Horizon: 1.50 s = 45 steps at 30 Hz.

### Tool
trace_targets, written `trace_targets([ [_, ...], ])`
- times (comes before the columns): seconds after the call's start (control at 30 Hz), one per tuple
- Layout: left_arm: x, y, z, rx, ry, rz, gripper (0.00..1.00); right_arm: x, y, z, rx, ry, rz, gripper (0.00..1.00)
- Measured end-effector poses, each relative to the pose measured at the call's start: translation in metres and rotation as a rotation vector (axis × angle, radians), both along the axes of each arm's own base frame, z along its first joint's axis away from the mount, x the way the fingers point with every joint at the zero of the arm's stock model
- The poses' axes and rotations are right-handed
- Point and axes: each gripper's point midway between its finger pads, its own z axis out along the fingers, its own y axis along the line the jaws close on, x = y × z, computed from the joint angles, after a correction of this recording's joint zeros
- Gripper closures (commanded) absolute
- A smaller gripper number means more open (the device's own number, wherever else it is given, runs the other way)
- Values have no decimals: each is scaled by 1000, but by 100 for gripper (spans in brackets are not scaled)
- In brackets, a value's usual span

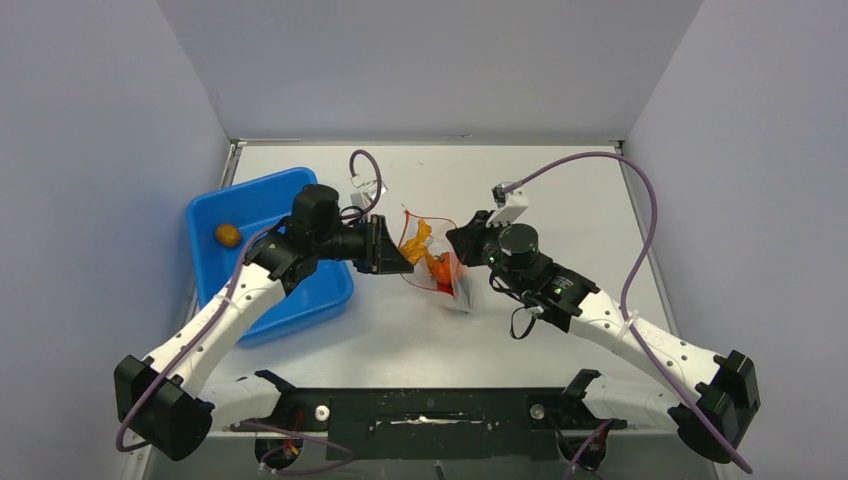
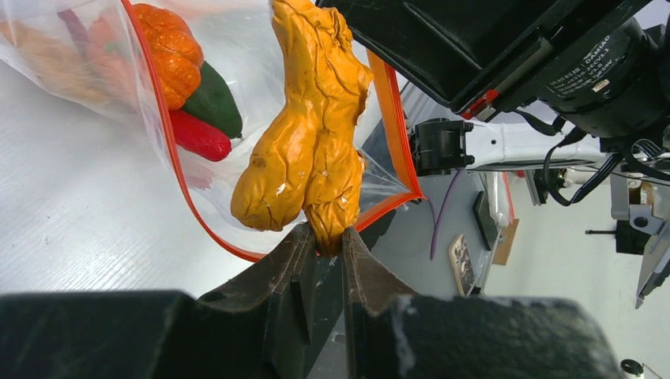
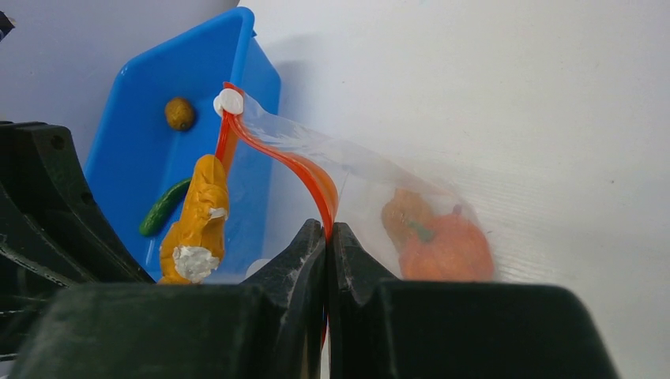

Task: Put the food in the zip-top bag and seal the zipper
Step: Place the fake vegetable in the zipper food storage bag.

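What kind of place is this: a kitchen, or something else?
Probably a robotics lab test cell: plain walls enclose a white table, the left arm and right arm are mounted at its near edge, and the blue tray holds toy food.

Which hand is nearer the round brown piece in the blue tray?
Left. From the round brown piece, the left hand is just right of the tray; the right hand is farther, beyond the bag, pinching its zipper.

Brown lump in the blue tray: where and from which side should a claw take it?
Take the brown lump across its rounded middle, from straight above: it lies low on the tray floor near a wall, likely blocking side approaches.
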Motion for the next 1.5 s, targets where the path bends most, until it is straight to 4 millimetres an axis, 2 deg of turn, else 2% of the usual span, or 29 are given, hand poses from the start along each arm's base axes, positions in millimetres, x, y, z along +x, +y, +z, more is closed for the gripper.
trace_targets([
  [0.17, 1, 0, -4, 9, 4, 6, 89, -1, 2, 1, 5, -4, 4, 100],
  [0.27, 3, -1, -8, 18, 13, 9, 85, -1, 2, 2, 6, -5, 5, 100],
  [0.37, 4, -2, -11, 24, 20, 10, 75, -1, 2, 2, 6, -5, 5, 100],
  [0.47, 4, -3, -12, 28, 22, 7, 57, -1, 2, 2, 7, -6, 5, 100],
  [0.53, 4, -3, -13, 29, 22, 7, 50, -1, 2, 2, 8, -7, 5, 100],
  [1.0, 8, -2, -13, 35, 12, 23, 47, -1, 2, 3, 10, -9, 5, 100],
  [1.27, 15, 0, -1, 20, -49, 67, 47, 0, 2, 3, 9, -8, 1, 100],
  [1.5, 32, 11, 3, 55, -115, 183, 40, -2, -13, 0, -24, 3, -47, 100],
])
